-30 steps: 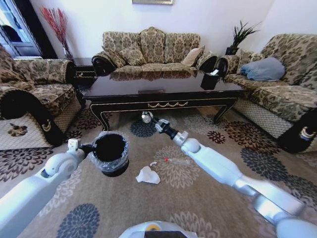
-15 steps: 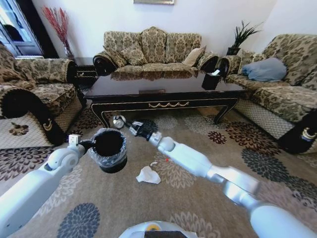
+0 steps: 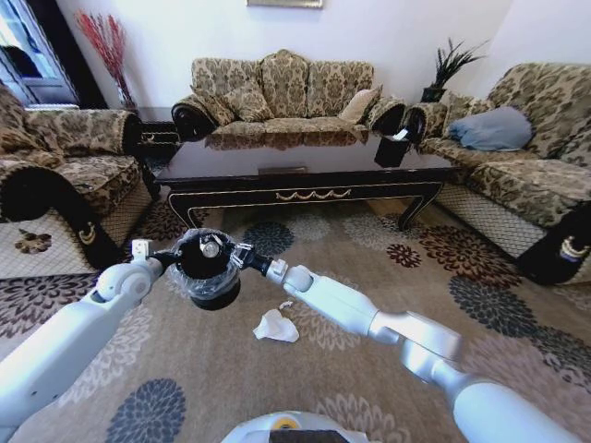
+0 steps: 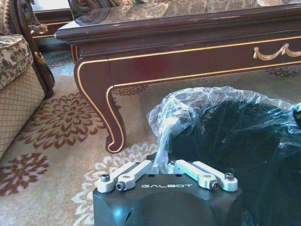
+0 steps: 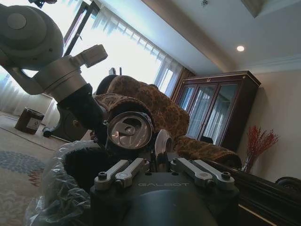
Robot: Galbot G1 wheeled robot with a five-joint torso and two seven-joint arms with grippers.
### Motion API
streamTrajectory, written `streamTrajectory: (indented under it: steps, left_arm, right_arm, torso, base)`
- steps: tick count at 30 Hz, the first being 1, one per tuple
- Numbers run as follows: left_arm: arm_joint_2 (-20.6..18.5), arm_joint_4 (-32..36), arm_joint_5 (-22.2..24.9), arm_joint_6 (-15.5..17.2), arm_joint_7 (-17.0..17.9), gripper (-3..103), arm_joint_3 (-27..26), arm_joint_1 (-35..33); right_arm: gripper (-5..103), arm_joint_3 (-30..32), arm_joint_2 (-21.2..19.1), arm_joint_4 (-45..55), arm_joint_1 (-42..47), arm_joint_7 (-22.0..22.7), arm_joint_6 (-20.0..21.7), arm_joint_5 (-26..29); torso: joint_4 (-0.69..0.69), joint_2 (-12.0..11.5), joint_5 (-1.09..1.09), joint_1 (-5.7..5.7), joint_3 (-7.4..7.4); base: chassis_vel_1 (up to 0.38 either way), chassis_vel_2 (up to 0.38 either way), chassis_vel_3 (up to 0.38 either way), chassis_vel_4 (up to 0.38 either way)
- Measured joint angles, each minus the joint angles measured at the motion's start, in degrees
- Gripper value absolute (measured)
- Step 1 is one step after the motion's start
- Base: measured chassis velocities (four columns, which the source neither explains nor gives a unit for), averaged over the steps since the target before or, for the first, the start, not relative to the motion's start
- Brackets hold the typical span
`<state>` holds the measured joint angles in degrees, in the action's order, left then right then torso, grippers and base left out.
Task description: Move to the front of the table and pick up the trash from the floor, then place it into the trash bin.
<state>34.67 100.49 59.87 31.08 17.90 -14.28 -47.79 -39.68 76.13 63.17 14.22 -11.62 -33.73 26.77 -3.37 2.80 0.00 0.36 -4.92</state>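
My left gripper (image 3: 164, 262) is shut on the near rim and clear liner of the black trash bin (image 3: 209, 288), which hangs above the patterned floor (image 3: 185, 369) ahead of the dark table (image 3: 305, 182). In the left wrist view the left gripper (image 4: 165, 165) pinches the crinkled liner of the bin (image 4: 244, 141). My right gripper (image 3: 220, 250) hovers over the bin's mouth, shut on a silvery can of trash (image 3: 211, 247). The right wrist view shows the can (image 5: 129, 131) end-on in the right gripper (image 5: 157, 151), above the bin (image 5: 59, 186). A crumpled white tissue (image 3: 275, 326) and a tiny scrap (image 3: 286, 305) lie on the carpet.
Patterned sofas (image 3: 282, 92) ring the table on the far side, the left (image 3: 55, 175) and the right (image 3: 526, 157). Open carpet spreads between me and the table. A potted plant (image 3: 448, 69) stands in the far right corner.
My right arm has swung left with the can, from the carpet before the table to just over the bin's mouth. The left arm and bin have shifted only slightly.
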Motion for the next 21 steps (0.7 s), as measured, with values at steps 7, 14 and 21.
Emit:
streamTrajectory:
  steps: [7,14,21]
  left_arm:
    - [0.26,-0.11,0.02,-0.26,-0.03,4,1.16,0.71]
    - [-0.95,-0.08,0.48,-0.26,-0.01,4,1.15,0.91]
    - [-3.39,1.04,1.11,-0.27,-0.18,4,-3.38,-2.90]
  right_arm:
    - [31,0.26,0.04,-1.39,-0.24,-0.94,0.02,0.11]
    - [52,1.85,-0.61,-1.42,-0.26,-2.02,-0.44,0.31]
    - [80,6.70,-4.67,0.62,-1.40,-1.83,4.63,0.29]
  torso:
    - [-0.01,0.00,0.00,0.00,0.00]
    - [0.00,0.00,0.01,0.00,0.00]
    - [0.00,0.00,0.01,0.00,0.00]
  base:
    - [0.000,0.000,0.000,0.000]
    - [0.000,0.000,0.000,0.000]
    - [0.000,0.000,0.000,0.000]
